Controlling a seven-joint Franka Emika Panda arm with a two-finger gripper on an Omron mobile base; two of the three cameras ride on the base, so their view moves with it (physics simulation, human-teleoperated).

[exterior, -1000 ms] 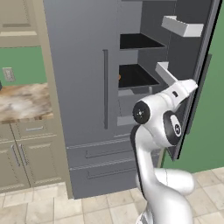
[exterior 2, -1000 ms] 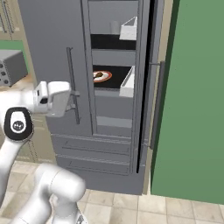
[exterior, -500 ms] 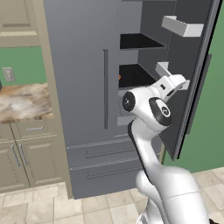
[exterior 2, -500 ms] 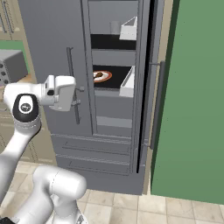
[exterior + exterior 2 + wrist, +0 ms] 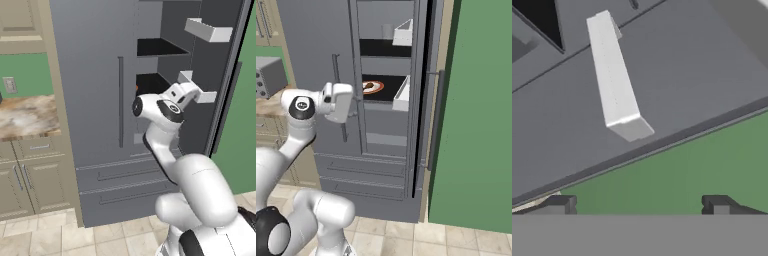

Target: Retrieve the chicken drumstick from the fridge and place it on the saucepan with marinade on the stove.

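The fridge [image 5: 95, 75] stands with its left door shut and its right door swung open. On its middle dark shelf lies the chicken drumstick [image 5: 370, 86], a small brown lump on a round plate; an orange sliver of the plate's rim peeks past the shut door. My gripper [image 5: 187, 95] hovers in front of the open compartment at about that shelf's height, short of the drumstick. Its white hand is the gripper [image 5: 338, 102] beside the shut door's handle. My gripper [image 5: 638, 205] is open and empty, facing the open door's inner face. Saucepan, marinade and stove are out of view.
White door bins [image 5: 210, 30] [image 5: 614, 80] stick out from the open door to the right of my hand. Two lower drawers [image 5: 125, 185] sit below. Beige cabinets with a marble counter [image 5: 25, 117] lie to the left. A green wall [image 5: 476, 125] stands on the right.
The arm has folded upward and swung the hand from in front of the open door toward the fridge opening. The jaws stayed wide. The base has not moved.
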